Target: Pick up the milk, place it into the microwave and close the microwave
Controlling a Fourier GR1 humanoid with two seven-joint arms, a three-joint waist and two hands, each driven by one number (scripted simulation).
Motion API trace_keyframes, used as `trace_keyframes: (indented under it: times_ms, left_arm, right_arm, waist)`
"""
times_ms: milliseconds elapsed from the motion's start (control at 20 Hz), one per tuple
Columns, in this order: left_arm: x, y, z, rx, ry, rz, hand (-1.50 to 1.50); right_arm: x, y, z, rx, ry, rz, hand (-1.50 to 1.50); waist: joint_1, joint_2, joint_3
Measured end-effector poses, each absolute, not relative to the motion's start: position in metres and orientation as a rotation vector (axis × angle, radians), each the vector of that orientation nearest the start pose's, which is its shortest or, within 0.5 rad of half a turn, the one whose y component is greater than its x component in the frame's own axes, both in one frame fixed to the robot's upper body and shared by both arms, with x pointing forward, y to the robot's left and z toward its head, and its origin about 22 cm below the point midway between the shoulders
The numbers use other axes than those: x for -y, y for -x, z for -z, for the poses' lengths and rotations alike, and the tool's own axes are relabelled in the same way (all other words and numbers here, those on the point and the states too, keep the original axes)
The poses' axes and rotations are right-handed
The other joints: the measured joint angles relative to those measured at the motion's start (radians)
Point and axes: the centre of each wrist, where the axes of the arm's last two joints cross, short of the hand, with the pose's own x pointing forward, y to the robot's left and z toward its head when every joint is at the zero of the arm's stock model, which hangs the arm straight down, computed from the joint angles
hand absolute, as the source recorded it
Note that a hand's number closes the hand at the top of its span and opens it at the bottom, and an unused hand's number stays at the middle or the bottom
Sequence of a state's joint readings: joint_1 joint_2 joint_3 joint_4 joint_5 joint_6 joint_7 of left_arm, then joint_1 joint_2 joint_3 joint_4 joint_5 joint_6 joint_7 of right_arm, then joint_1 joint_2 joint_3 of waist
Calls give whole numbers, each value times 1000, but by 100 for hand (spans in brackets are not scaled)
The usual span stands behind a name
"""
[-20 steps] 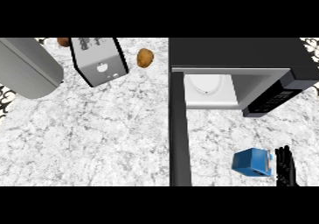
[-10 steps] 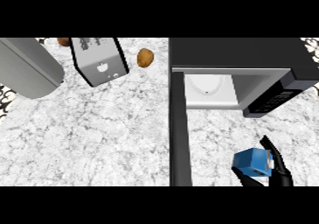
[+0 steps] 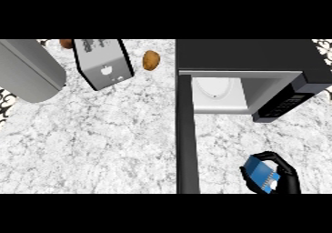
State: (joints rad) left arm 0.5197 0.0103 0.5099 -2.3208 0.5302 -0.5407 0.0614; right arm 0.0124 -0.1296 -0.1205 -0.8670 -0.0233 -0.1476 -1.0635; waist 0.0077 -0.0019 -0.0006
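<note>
Right hand (image 3: 284, 178) curled round tilted milk (image 3: 262, 174).

The black right robot hand (image 3: 288, 179) curls round the blue rectangular milk carton (image 3: 262, 174) and hides parts of its edges. The wrist and forearm are cut off at the view's lower edge. Just left of the robot hand, the black microwave door (image 3: 186, 136), seen edge-on, runs out at that same edge. Far up and left of the robot hand, a large grey rounded appliance (image 3: 27, 68), a silver toaster (image 3: 101, 63) and a small brown object (image 3: 66, 43) are clipped at the top; the brown object's kind cannot be told.
</note>
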Motion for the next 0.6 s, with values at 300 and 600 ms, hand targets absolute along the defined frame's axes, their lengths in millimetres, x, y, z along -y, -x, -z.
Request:
trace_keyframes:
  times_ms: [300,600]
  left_arm:
    - [-339,-78,-113,1940,33,-5,-150]
    - [-337,-75,-112,1939,38,-18,-150]
  right_arm:
    - [325,-210,144,1881,356,-67,150]
    - [324,-231,134,1891,221,-113,150]
  waist:
    - [6,3,1]
    - [4,1,1]
